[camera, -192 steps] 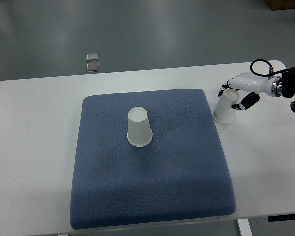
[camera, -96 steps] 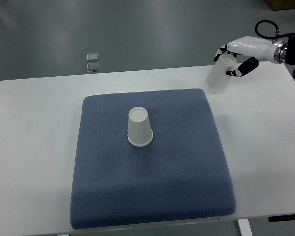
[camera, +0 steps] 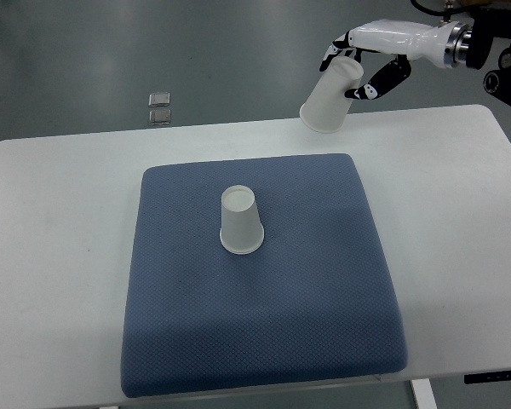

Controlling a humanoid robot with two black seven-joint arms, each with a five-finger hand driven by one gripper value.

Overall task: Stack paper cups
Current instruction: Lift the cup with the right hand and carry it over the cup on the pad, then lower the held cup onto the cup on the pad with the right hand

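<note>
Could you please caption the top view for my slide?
Right hand carries a tilted paper cup above the table's far edge toward an upturned cup on the blue mat.

Right arm up, left out of sight.
My right hand (camera: pixel 368 60) reaches in from the upper right edge, wrist level, fingers (camera: pixel 381 79) curled around a tilted paper cup (camera: pixel 330 96).

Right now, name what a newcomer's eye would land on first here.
First, the right hand at the top right, holding a tilted paper cup in the air above the white table's far edge, mouth down. Next, a second cup standing upside down near the middle of the blue cushion.
</note>
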